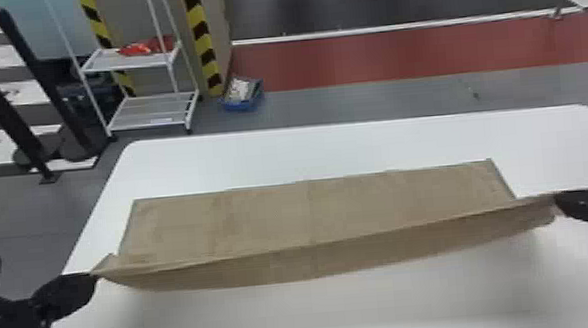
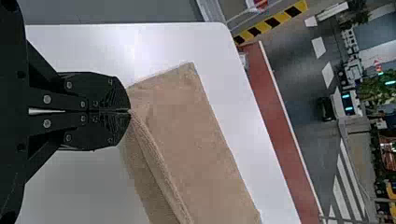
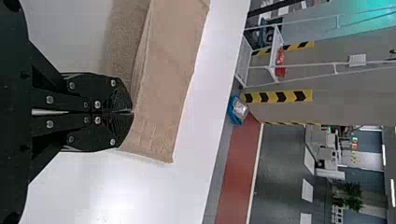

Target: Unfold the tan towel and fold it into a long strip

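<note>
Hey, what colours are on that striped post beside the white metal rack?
Yellow and black, in slanting bands; it shows best in the head view.

My left arm (image 1: 7, 326) comes in at the lower left of the head view, its left end effector (image 1: 95, 276) pointing inward. From the right edge my right end effector (image 1: 556, 197) points inward too, facing it from well apart and a little higher in that view. In each wrist view my two flat black fingers (image 2: 105, 91) are closed together at the tips, a thin slit between them farther back.
</note>
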{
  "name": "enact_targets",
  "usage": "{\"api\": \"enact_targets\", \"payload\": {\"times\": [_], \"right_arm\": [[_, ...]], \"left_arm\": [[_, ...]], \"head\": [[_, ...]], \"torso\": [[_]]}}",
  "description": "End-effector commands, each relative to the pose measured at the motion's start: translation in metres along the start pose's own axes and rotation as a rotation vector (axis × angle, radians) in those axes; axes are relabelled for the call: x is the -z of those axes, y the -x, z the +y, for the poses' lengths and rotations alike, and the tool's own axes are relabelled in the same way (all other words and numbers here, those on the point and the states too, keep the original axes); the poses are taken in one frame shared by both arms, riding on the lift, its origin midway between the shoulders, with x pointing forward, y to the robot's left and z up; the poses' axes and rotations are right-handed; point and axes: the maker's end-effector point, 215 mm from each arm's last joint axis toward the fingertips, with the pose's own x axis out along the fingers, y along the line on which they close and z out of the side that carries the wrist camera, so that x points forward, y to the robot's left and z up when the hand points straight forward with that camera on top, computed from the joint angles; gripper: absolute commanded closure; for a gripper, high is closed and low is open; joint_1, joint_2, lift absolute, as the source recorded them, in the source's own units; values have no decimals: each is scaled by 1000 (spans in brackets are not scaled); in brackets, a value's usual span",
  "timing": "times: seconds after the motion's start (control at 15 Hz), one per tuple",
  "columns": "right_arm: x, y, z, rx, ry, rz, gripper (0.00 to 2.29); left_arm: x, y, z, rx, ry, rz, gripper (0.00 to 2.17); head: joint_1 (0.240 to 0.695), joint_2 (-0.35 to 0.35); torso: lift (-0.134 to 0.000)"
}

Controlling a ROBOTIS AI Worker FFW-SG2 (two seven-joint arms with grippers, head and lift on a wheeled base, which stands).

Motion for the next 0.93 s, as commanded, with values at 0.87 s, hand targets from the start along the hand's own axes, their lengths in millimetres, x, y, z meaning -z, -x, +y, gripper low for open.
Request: {"api": "enact_targets", "payload": {"times": [0.87], "right_arm": [[-37, -161, -23, -69, 86, 250, 1180]], "left_arm": [[-56, -124, 69, 13, -82, 201, 2128]], "head": [[695, 128]], "torso": [[-123]]}}
